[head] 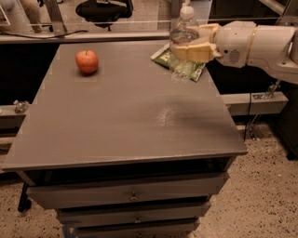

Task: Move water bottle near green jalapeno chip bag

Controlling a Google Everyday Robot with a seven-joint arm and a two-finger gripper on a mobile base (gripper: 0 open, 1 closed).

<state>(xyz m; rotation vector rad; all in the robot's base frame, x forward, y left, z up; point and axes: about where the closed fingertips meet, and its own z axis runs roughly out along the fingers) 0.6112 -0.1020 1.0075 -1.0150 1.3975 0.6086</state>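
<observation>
Gripper (187,45) is at the far right corner of the worktop (116,121), on the white arm (260,44) reaching in from the right edge. Jaws are clamped on the water bottle (182,31), gripping it mid-body from the right with one tan finger across the near side. Bottle is upright with a slight lean, white cap at the top and the clear ribbed lower half hanging below the grip. Green jalapeno chip bag (164,56) lies flat at that same far right corner. The bottle's lower end overlaps the bag in this view, so the bottle is right at or over the bag. I cannot tell whether the base touches the bag or sits just above it. Part of the bag shows left of the bottle and part shows near-right of it, seen through and under the plastic. A red apple (87,61) sits on the far left of the worktop, well apart from the bottle and bag. There is a pale smudge (165,115) on the grey surface near the centre right. Drawers (132,195) are stacked under the worktop, facing the near side. An office chair (103,9) stands beyond the far edge.
</observation>
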